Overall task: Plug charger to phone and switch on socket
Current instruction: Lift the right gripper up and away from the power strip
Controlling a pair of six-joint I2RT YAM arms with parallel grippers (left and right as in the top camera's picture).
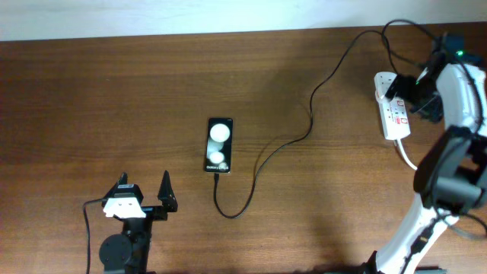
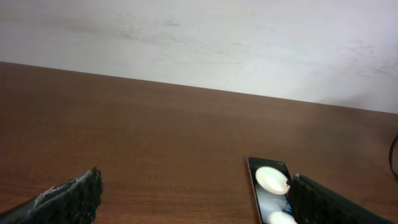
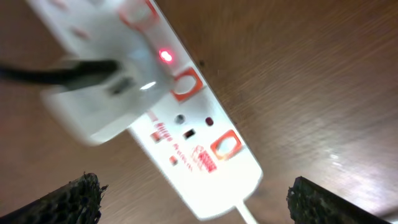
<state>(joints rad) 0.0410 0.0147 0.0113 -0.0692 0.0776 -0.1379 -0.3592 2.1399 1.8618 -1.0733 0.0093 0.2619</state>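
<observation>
My right gripper (image 3: 193, 190) hangs open above the socket (image 3: 186, 124), its red lamp (image 3: 165, 56) lit; my left gripper (image 1: 144, 183) is open too. The charger (image 1: 310, 122) looks plugged into the phone (image 1: 219, 144) and into the socket.

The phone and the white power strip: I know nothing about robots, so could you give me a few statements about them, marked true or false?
1. The phone lies flat on the table, screen up. True.
2. The left gripper holds the phone. False: it is open and empty, apart from the phone.
3. A small red light glows on the socket. True.
4. The charger lies coiled on top of the phone. False: its cable runs from the phone's bottom edge across the table toward the socket.
5. The right gripper is shut on the socket. False: it hovers open above it.
</observation>
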